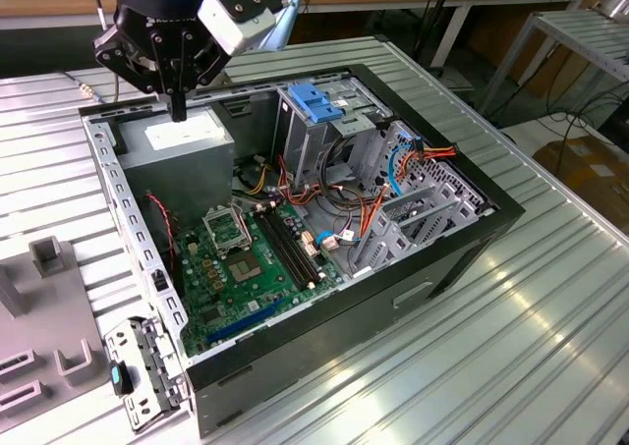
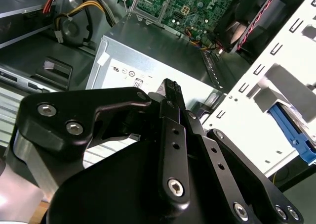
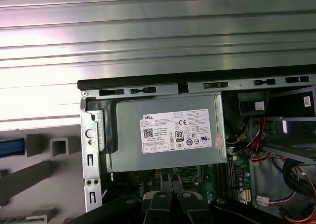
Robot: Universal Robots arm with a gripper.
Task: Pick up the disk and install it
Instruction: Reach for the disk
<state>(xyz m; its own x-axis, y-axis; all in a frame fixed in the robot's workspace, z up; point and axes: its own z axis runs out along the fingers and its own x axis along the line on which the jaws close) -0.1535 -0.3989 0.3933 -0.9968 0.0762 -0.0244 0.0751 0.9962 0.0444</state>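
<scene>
Disk (image 3: 10,147): only a sliver in frame, a blue plastic strip I take for its rail. In both wrist views it sits outside the PC case (image 1: 462,239), past the side wall (image 1: 123,204) on the exterior view's left, among the grey fixture blocks (image 1: 44,253). The body is cut off, so I can't confirm the label or how it lies. The visible strip runs roughly square to that wall, so the long axis probably does too, low confidence.

Gripper (image 1: 178,111): hovering above the power supply (image 1: 182,140), the grey box with the white sticker, at the case's far corner. Jaws look fully closed, tips together, nothing held; the second wrist view agrees (image 2: 170,85).

Key relation: the disk is sideways from the jaws, across the case wall toward the exterior view's left, near but not under them. The wall stands between. Single arm, so no choice of side.

Target side: drive cage (image 1: 314,140) with a light-blue latch (image 1: 316,101), mid-case. Orange and red cables are bunched just beside it, a snag risk in my view.

Surface: ribbed aluminium tabletop (image 1: 550,307), glossy and flat. Room: workbenches, loose cabling on the floor.
</scene>
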